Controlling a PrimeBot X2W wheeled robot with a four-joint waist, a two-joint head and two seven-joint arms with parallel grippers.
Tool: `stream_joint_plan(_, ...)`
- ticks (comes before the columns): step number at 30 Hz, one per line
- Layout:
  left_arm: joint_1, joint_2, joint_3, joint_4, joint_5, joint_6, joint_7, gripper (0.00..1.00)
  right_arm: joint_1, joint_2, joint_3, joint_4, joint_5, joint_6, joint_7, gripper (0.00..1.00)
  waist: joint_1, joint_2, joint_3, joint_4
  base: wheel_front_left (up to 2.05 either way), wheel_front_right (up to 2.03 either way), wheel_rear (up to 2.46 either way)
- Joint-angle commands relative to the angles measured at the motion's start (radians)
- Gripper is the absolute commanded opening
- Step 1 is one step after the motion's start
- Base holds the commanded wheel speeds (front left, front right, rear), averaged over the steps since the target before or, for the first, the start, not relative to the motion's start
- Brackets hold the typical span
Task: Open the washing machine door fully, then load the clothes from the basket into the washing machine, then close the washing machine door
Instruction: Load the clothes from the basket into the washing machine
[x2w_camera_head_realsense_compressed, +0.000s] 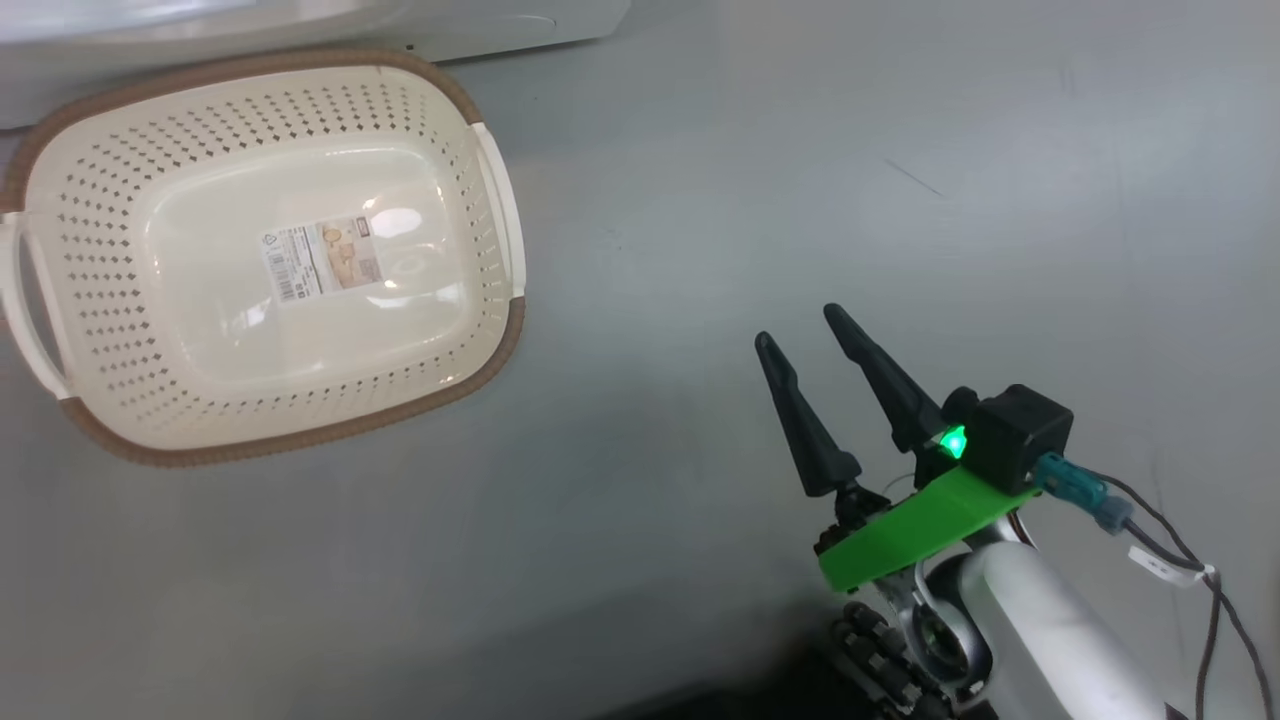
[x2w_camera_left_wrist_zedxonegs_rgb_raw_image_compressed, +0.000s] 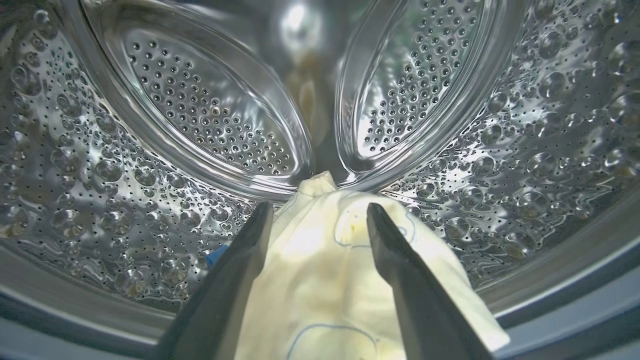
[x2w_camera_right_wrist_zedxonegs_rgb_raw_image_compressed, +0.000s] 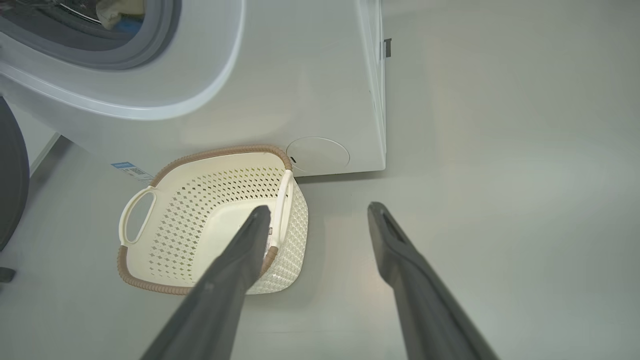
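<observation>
Head view: the right pincer (x2w_camera_head_realsense_compressed: 798, 325) hangs over the bare floor (x2w_camera_head_realsense_compressed: 900, 150) with its fingers spread and nothing between them. The basket (x2w_camera_head_realsense_compressed: 470, 300) sits well off to the left of its tips, and no clothing is in it. A label (x2w_camera_head_realsense_compressed: 325, 258) is stuck to the basket floor, but its print is too small to read.

Left wrist view: the left pincer (x2w_camera_left_wrist_zedxonegs_rgb_raw_image_compressed: 318, 205) is inside the steel drum (x2w_camera_left_wrist_zedxonegs_rgb_raw_image_compressed: 200, 115), fingers spread. The clothes (x2w_camera_left_wrist_zedxonegs_rgb_raw_image_compressed: 320, 280) lie between and under the fingers on the drum wall. A small blue bit (x2w_camera_left_wrist_zedxonegs_rgb_raw_image_compressed: 215, 255) peeks out just left of the left finger. I cannot tell whether the fabric touches the pads.

The loading looks done, so the step in hand is the letting go. It is best to keep the fingers wide, lift slightly and draw straight back, so no fold is dragged out over the seal.

Right wrist view: ahead of the spread fingers stands the washing machine (x2w_camera_right_wrist_zedxonegs_rgb_raw_image_compressed: 310, 90), its mouth (x2w_camera_right_wrist_zedxonegs_rgb_raw_image_compressed: 150, 45) up to the left. The washing machine door (x2w_camera_right_wrist_zedxonegs_rgb_raw_image_compressed: 12, 170) is at the far left. A blue sticker (x2w_camera_right_wrist_zedxonegs_rgb_raw_image_compressed: 127, 170) is too small to read.
</observation>
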Motion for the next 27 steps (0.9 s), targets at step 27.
stream_joint_plan(27, 0.569, -0.026, 0.080, -0.413, -0.090, 0.007, -0.048, 1.00, 0.093, -0.067, -0.082, -0.027, -0.011, 0.001, -0.007, 1.00, 0.0000, 0.0000, -0.388, 0.151, 0.00, 0.00, 0.00)
